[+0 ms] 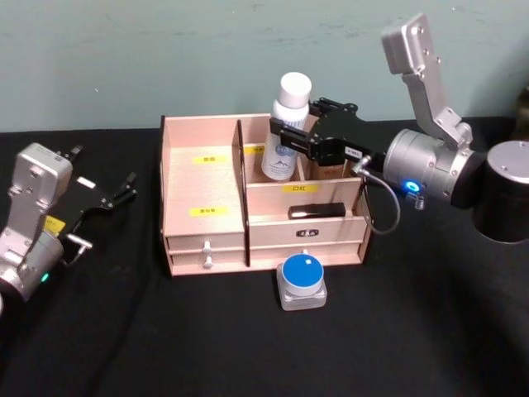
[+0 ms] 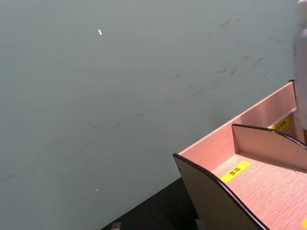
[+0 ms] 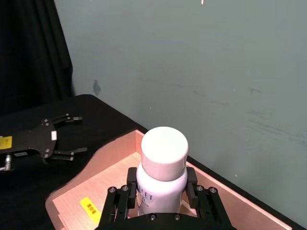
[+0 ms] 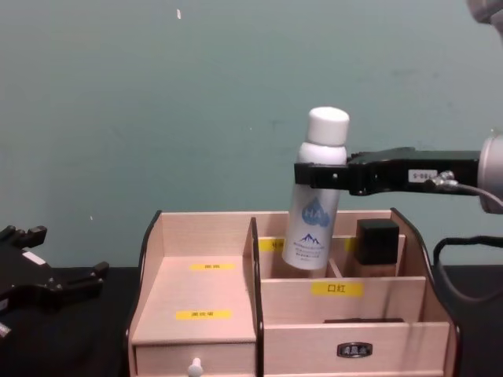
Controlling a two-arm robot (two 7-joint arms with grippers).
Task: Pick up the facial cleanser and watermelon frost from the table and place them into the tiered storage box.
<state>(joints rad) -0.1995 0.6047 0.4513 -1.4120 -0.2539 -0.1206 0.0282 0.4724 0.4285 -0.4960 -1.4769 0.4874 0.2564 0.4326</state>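
The right gripper (image 1: pixel 285 139) grips the facial cleanser (image 4: pixel 317 206) by its shoulder, slightly tilted over the far middle compartment of the storage box (image 1: pixel 202 186). Best to straighten it and lower it clear of the divider before releasing. The watermelon frost (image 1: pixel 302 279) sits on the table (image 1: pixel 413 331) just in front of the box. The left gripper (image 1: pixel 106 197) lies open at the left.

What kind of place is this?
Likely a robot test bench: black-draped table, bare teal wall, tiered storage box. Right gripper holds the facial cleanser at its rear compartment; left gripper parked at left.
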